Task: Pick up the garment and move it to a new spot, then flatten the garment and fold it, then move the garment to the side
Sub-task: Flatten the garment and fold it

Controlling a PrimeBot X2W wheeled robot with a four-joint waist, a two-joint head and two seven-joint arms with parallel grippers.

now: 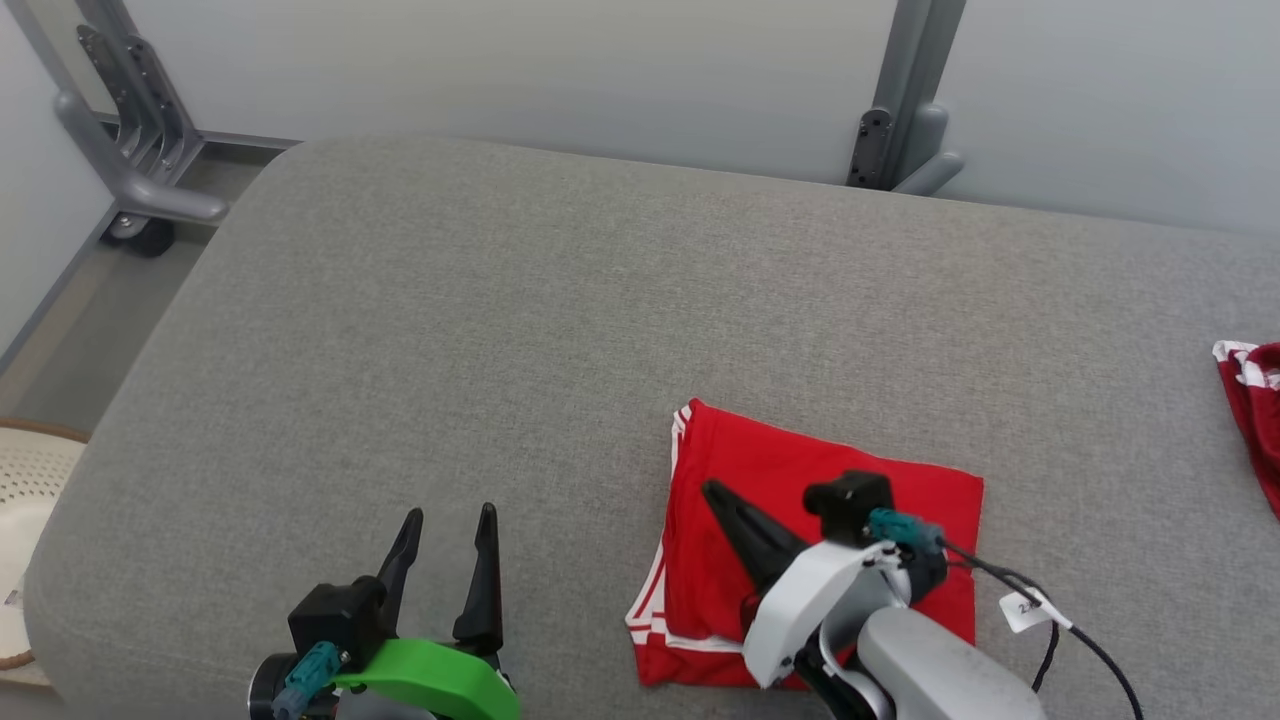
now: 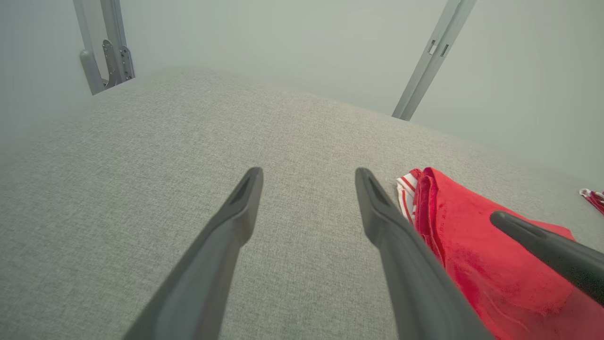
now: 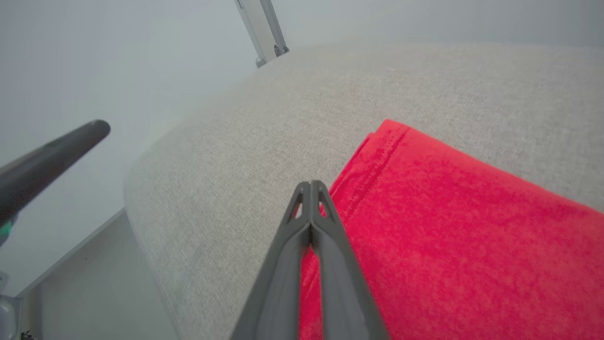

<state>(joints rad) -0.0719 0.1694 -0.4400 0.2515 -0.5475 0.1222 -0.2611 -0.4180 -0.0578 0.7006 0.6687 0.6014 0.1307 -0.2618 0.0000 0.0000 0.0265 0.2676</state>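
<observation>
grey padded counter (image 1: 500, 330): folded red garment (image 1: 800, 480) lies nearly square, striped edge facing left; my right claw (image 1: 714, 492) clenched over it, left claw (image 1: 447, 520) released.

I'm holding the left gripper (image 1: 450, 515) low on my left side, its two dark fingers (image 1: 480, 580) spread wide and pointing forward. I'm angling the right gripper (image 1: 715, 492) inward toward my left, jaws pressed together, pale forearm (image 1: 940, 670) trailing behind.
</observation>
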